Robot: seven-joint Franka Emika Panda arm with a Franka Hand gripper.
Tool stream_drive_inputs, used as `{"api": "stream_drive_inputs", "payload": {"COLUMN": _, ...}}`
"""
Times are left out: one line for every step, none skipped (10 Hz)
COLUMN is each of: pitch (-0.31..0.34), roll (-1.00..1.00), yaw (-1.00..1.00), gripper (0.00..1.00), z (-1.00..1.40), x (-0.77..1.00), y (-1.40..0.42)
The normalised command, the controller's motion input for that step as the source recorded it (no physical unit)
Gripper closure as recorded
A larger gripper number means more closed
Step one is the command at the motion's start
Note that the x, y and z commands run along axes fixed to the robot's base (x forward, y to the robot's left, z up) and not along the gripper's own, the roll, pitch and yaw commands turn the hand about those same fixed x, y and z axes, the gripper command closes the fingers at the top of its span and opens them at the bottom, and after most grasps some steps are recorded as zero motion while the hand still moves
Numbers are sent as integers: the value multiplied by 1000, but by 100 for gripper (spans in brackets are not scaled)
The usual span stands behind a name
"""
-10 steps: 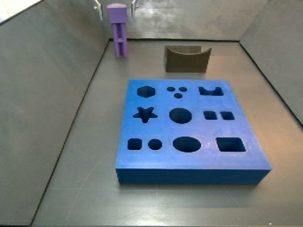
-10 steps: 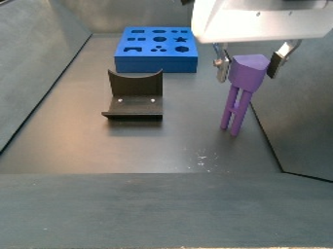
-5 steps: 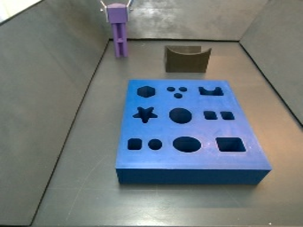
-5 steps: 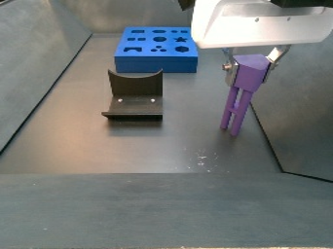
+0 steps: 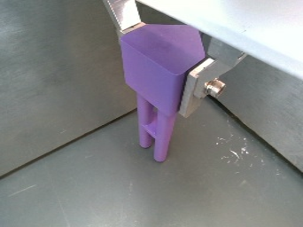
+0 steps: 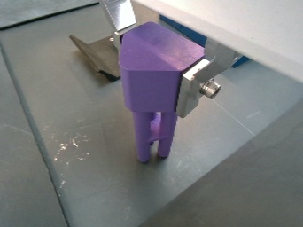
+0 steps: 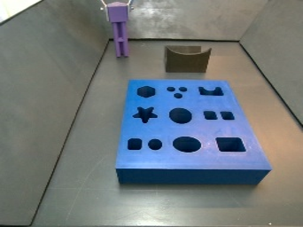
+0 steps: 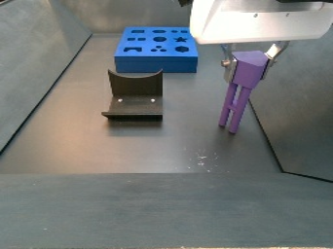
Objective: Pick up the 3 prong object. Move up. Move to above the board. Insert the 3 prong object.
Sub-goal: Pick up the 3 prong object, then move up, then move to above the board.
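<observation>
- Gripper (image 5: pixel 162 60) sits over the blocky head of the 3 prong object (image 5: pixel 155 80), its silver fingers (image 6: pixel 196 80) clamped flat against opposite sides of that head in both wrist views.
- Upright and purple, the 3 prong object has its legs pointing down; whether the tips touch the floor or hang just clear of it cannot be told from a side view.
- Judged step: the lift. A straight vertical rise should keep the legs plumb and the head from twisting between the pads.
- Well apart from the 3 prong object lies the board (image 7: pixel 190 129), blue and full of cutouts.
- Off to one side of the 3 prong object stands the olive-brown notched block (image 7: pixel 186 58); the lift should clear it before any sideways travel.
</observation>
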Motion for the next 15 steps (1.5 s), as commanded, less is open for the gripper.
{"api": "stream_drive_inputs", "payload": {"pitch": 0, "roll": 0, "yaw": 0, "gripper": 100, "z": 0, "x": 0, "y": 0}}
{"api": "stream_drive_inputs", "payload": {"pitch": 0, "roll": 0, "yaw": 0, "gripper": 100, "z": 0, "x": 0, "y": 0}}
{"api": "stream_drive_inputs", "payload": {"pitch": 0, "roll": 0, "yaw": 0, "gripper": 100, "z": 0, "x": 0, "y": 0}}
{"api": "stream_drive_inputs", "payload": {"pitch": 0, "roll": 0, "yaw": 0, "gripper": 100, "z": 0, "x": 0, "y": 0}}
{"api": "stream_drive_inputs", "payload": {"pitch": 0, "roll": 0, "yaw": 0, "gripper": 100, "z": 833, "x": 0, "y": 0}}
{"api": "stream_drive_inputs", "payload": {"pitch": 0, "roll": 2, "yaw": -4, "gripper": 100, "z": 831, "x": 9, "y": 5}}
{"api": "stream_drive_inputs", "payload": {"pitch": 34, "roll": 9, "yaw": -6, "gripper": 100, "z": 749, "x": -12, "y": 11}}
{"api": "stream_drive_inputs", "payload": {"pitch": 56, "roll": 32, "yaw": -10, "gripper": 100, "z": 604, "x": -14, "y": 18}}
{"api": "stream_drive_inputs", "payload": {"pitch": 71, "roll": 50, "yaw": -11, "gripper": 100, "z": 480, "x": -11, "y": 18}}
{"api": "stream_drive_inputs", "payload": {"pitch": 86, "roll": 69, "yaw": -1, "gripper": 100, "z": 308, "x": -7, "y": 17}}
{"api": "stream_drive_inputs", "payload": {"pitch": 92, "roll": 81, "yaw": 6, "gripper": 100, "z": 179, "x": -6, "y": 14}}
{"api": "stream_drive_inputs", "payload": {"pitch": -49, "roll": -325, "yaw": 244, "gripper": 100, "z": 1000, "x": -749, "y": 296}}
{"api": "stream_drive_inputs", "payload": {"pitch": -71, "roll": -317, "yaw": 230, "gripper": 100, "z": 952, "x": -737, "y": 292}}
{"api": "stream_drive_inputs", "payload": {"pitch": -83, "roll": -279, "yaw": 151, "gripper": 100, "z": 870, "x": -647, "y": 185}}
{"api": "stream_drive_inputs", "payload": {"pitch": -65, "roll": -201, "yaw": 67, "gripper": 100, "z": 702, "x": -489, "y": 84}}
